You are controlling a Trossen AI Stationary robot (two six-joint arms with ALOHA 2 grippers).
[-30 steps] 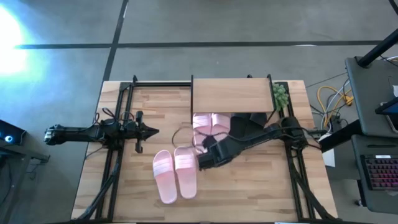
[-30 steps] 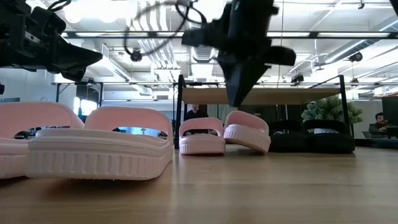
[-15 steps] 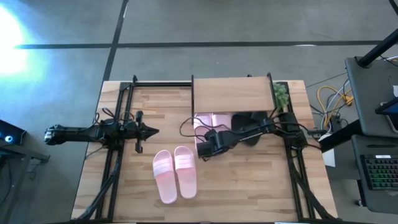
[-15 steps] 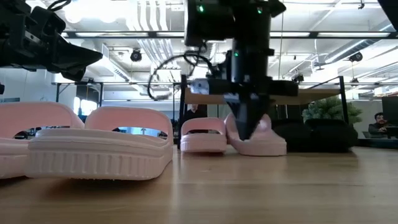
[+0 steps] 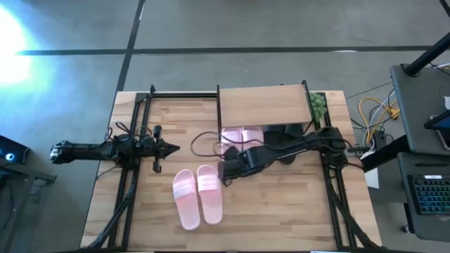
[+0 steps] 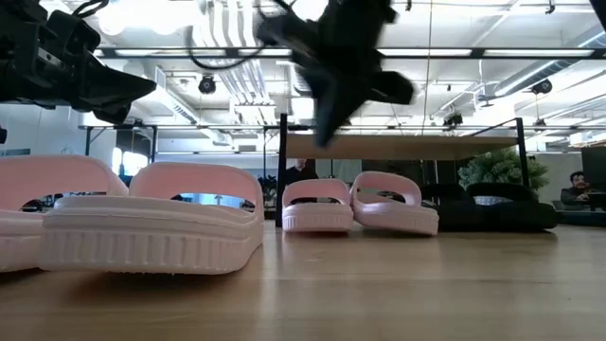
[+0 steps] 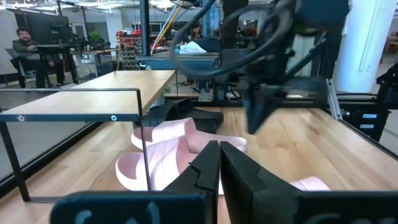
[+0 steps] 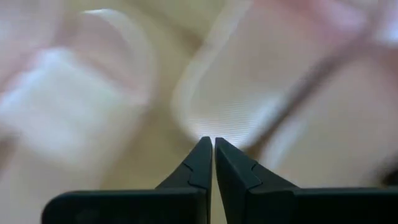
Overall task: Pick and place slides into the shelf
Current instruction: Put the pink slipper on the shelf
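Observation:
The shelf [image 5: 261,105] stands at the table's far edge, its light-wood top on thin black legs. Under it two pink slides [image 5: 239,135] [image 6: 360,204] lie flat side by side, with the black slides [image 5: 283,131] [image 6: 492,214] to their right. Two more pink slides [image 5: 198,197] [image 6: 151,223] lie sole-down on the open table nearer me. My right gripper [image 5: 224,175] [image 6: 323,134] is shut and raised above the table, between the two pink pairs, touching nothing. My left gripper [image 5: 171,148] [image 7: 219,150] waits shut at the table's left.
A small green plant [image 5: 318,107] stands right of the shelf. Black frame rails [image 5: 133,176] run along both sides of the table. The right arm [image 5: 288,146] stretches across in front of the shelf's opening. A person [image 6: 576,186] sits far off in the room.
My right gripper dipped down to the tilted pink slide at the shelf's front, then rose and drew back toward the near-left. That slide, tipped up a second ago, now lies flat under the shelf next to its mate, slightly farther in.

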